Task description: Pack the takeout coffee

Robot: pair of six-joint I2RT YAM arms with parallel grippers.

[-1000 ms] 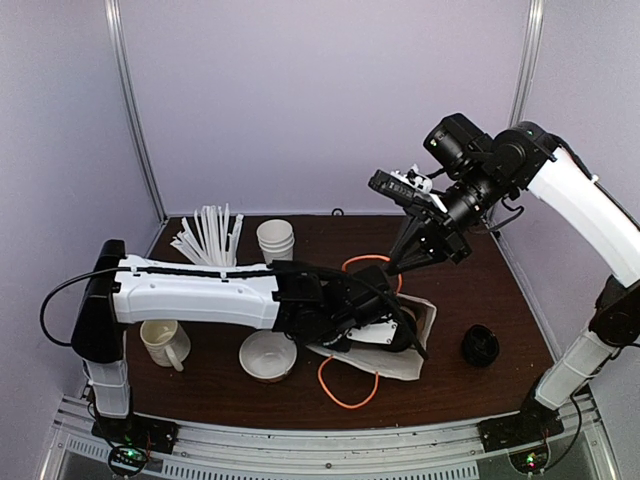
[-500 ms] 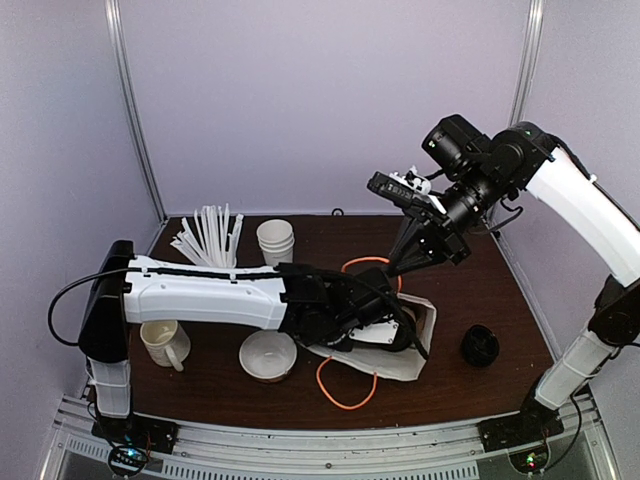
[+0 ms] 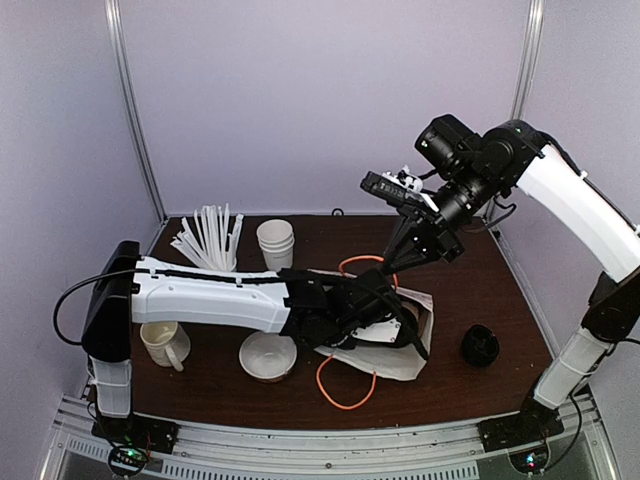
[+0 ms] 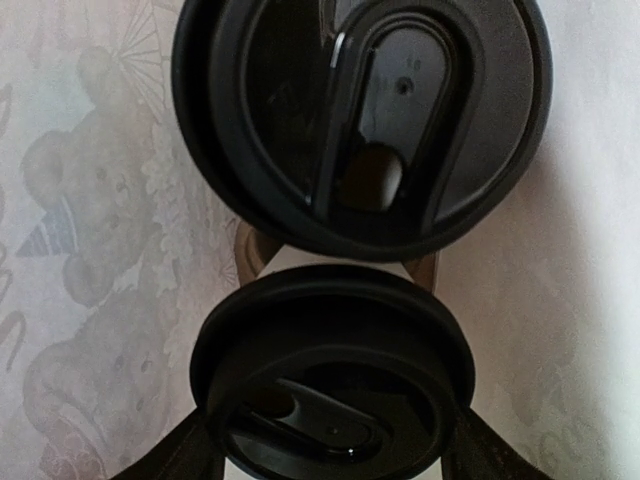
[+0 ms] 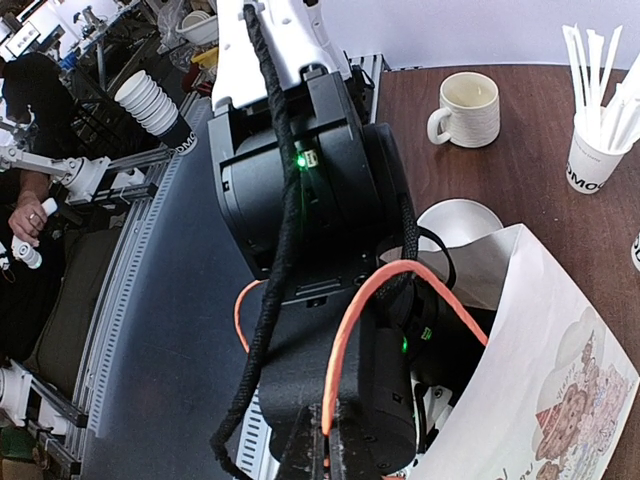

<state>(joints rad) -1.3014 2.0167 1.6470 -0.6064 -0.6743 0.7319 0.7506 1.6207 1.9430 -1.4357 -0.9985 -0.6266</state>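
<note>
Lavender walls [image 3: 320, 100] round a dark brown surface [image 3: 500, 290]. Top view: white paper bag [image 3: 395, 365] lies mid-surface and the left arm [image 3: 210, 295] reaches across into its mouth, so its fingers and the coffee are hidden from up here. Right fingers [image 3: 402, 255] hang raised over the bag's far side, closed on the upper handle [image 3: 362, 259], orange; the lower handle [image 3: 345, 406] lies on the surface. Left of the bag: mug [image 3: 165, 343], bowl [image 3: 268, 355], stack of lidless cups [image 3: 276, 240], cup of straws [image 3: 210, 238]. A black round thing [image 3: 480, 345] sits right of the bag, can't tell what. Left wrist view gives what the top can't: inside the bag, bear print on the paper, two black-lidded cups. Left fingers [image 4: 170, 460] stand wide, one each side of the near cup [image 4: 330, 390], clasping it; the far cup [image 4: 360, 120] is just beyond, contact unclear. Right wrist view: right fingers pinched fully together on the orange handle, the left arm's black wrist sunk in the bag below, cups out of sight.
</note>
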